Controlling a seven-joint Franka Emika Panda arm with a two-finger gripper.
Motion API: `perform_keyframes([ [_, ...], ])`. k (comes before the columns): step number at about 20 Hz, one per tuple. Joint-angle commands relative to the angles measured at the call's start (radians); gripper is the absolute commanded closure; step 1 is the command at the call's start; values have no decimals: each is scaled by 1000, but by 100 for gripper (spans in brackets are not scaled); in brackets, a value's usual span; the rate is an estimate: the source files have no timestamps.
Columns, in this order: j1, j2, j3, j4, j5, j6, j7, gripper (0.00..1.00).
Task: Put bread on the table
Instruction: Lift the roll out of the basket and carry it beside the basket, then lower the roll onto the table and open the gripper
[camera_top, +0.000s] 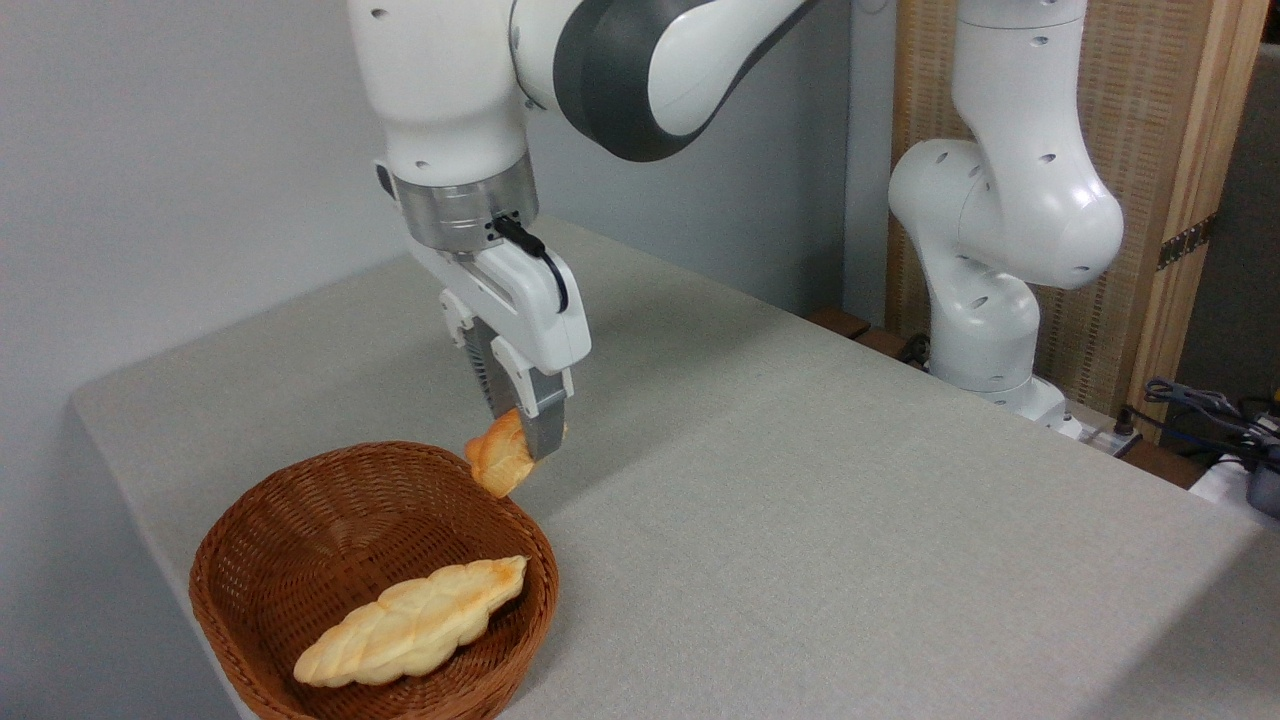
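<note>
Tool (530, 440) pinching small round orange-golden knotted bun (497, 464), bun hanging in air over far-right rim of brown wicker basket (300, 520). Bare light grey speckled bench (800, 520) lies right of tool; judge: carry right, then lower.

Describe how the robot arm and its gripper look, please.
The arm has glossy white shells with dark grey joint bands and a silver metal wrist ring. The gripper has a white body, grey fingers and a short black cable looped on its side.
</note>
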Motion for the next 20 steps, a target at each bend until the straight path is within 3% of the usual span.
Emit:
perform_keyframes([
  [1,-25,-68,3,-92,-13,-8,58,29],
  [3,-39,-68,0,-109,-12,-8,59,10],
  [5,-71,-61,1,-120,-2,-4,59,0],
  [9,-100,-31,1,-120,-1,6,58,0],
  [20,-114,-10,0,-120,2,10,58,0],
])
